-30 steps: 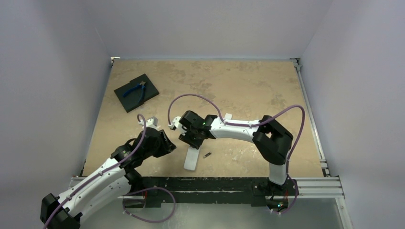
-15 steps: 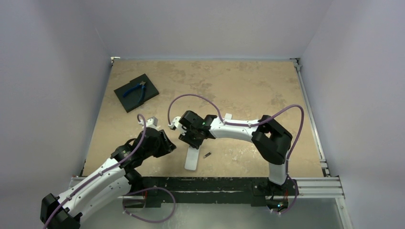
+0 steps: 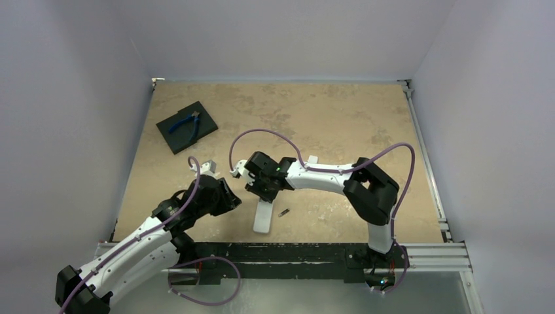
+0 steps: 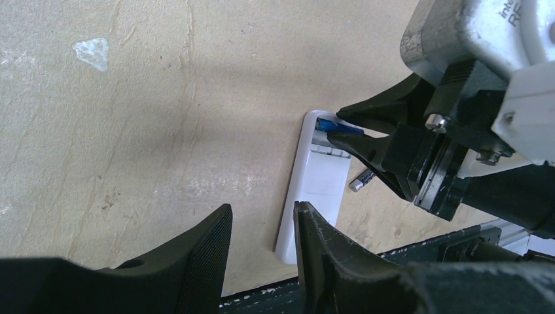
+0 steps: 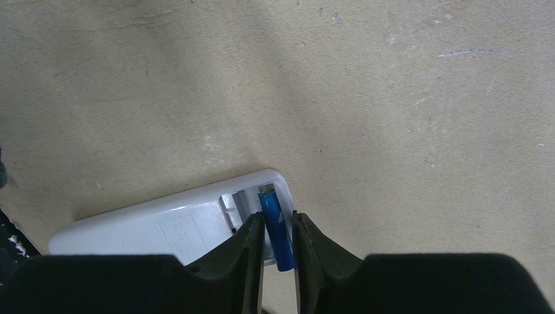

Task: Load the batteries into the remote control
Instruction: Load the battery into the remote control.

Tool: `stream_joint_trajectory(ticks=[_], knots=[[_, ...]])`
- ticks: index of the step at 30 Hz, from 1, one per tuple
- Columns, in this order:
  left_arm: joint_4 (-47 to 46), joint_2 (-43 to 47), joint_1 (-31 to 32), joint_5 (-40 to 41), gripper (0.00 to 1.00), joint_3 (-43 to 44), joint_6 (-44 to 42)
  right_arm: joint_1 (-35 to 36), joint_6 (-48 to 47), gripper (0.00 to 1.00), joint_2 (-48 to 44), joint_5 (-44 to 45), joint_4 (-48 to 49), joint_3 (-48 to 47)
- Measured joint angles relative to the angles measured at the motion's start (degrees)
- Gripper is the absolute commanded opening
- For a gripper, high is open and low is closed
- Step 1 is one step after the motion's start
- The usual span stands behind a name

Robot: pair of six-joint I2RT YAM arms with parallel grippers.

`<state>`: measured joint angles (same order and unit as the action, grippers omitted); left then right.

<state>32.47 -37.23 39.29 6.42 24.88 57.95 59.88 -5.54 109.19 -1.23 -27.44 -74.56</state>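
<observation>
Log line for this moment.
right gripper: part open around slim blue battery at bay of white remote | left gripper: open | dark grey battery: beside remote

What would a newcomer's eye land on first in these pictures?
The right gripper part open around the blue battery at the open end of the white remote, front centre. Next, the dark battery loose beside the remote, and blue pliers on a black pad far left.
</observation>
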Motion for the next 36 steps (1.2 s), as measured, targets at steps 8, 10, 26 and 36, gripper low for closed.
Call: stream_joint_trajectory(ticks=[8,10,26,36], knots=[[0.0,0.0,0.0,0.0,0.40,0.0,0.0,0.0,0.0,0.31,0.0,0.0,0.0,-0.1],[0.0,0.0,0.0,0.0,0.40,0.0,0.0,0.0,0.0,0.32,0.0,0.0,0.1,-0.1],[-0.2,-0.6,0.0,0.0,0.40,0.0,0.0,0.0,0.5,0.38,-1.1,0.2,0.1,-0.1],[-3.4,-3.8,0.0,-0.5,0.39,-0.4,-0.1,0.0,4.1,0.38,-9.4,2.1,1.5,2.2]])
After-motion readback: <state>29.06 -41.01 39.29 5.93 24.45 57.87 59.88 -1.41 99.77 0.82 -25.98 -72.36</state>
